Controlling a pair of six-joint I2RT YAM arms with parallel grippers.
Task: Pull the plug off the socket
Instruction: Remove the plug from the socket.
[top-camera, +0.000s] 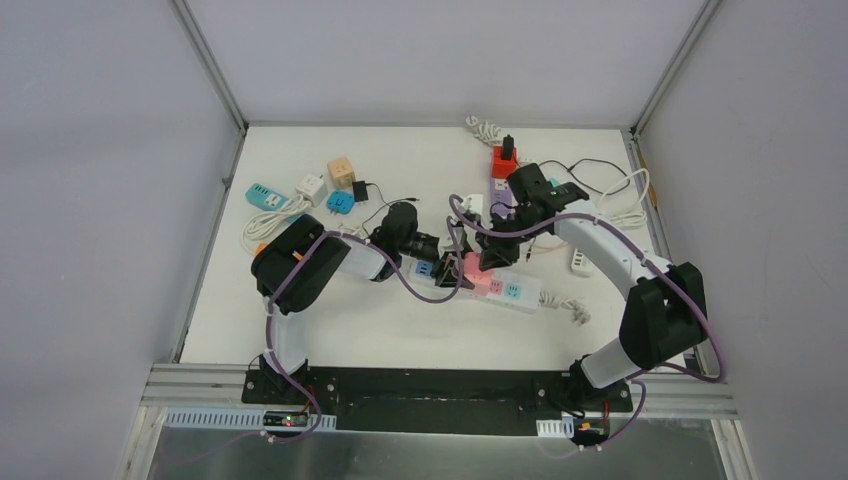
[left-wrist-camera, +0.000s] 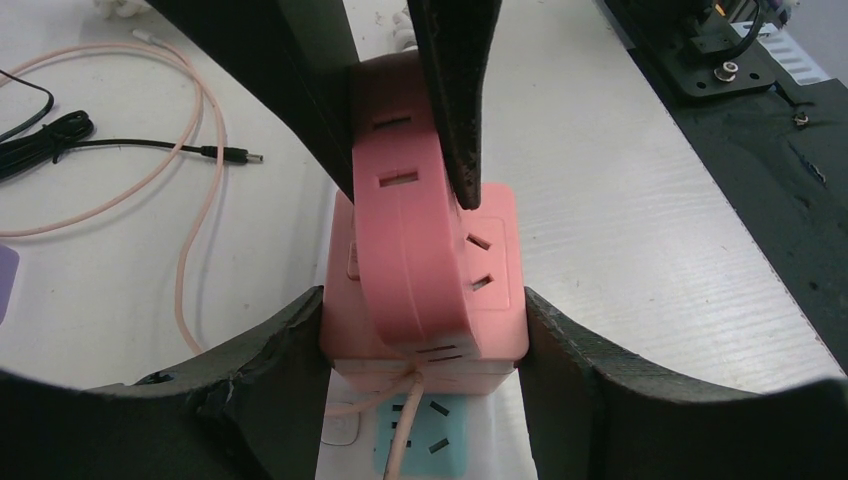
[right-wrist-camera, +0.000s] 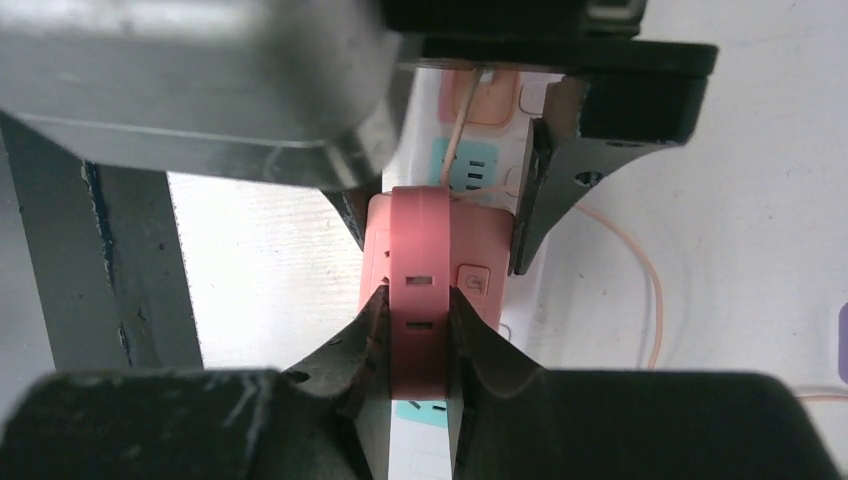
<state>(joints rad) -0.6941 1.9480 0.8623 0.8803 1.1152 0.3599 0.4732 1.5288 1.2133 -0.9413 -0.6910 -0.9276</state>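
Observation:
A pink socket block (left-wrist-camera: 495, 300) is held above the white power strip (top-camera: 522, 294) at mid-table. A flat pink plug (left-wrist-camera: 410, 230) stands in its top, with a thin pink cord (left-wrist-camera: 405, 440) trailing from it. My left gripper (left-wrist-camera: 422, 350) is shut on the socket block, one finger against each side. My right gripper (right-wrist-camera: 420, 345) comes from the opposite side and is shut on the plug (right-wrist-camera: 420, 255), its fingers (left-wrist-camera: 455, 100) pinching the plug's broad faces. In the top view both grippers (top-camera: 450, 268) (top-camera: 488, 256) meet over the socket block (top-camera: 484, 282).
Teal outlets (left-wrist-camera: 420, 430) show on the strip below the block. Several adapters lie at the back left, among them a teal strip (top-camera: 265, 196) and a white cube (top-camera: 312, 187). A red adapter (top-camera: 504, 160) and white cables are at the back right. A black cable (left-wrist-camera: 60, 140) lies left.

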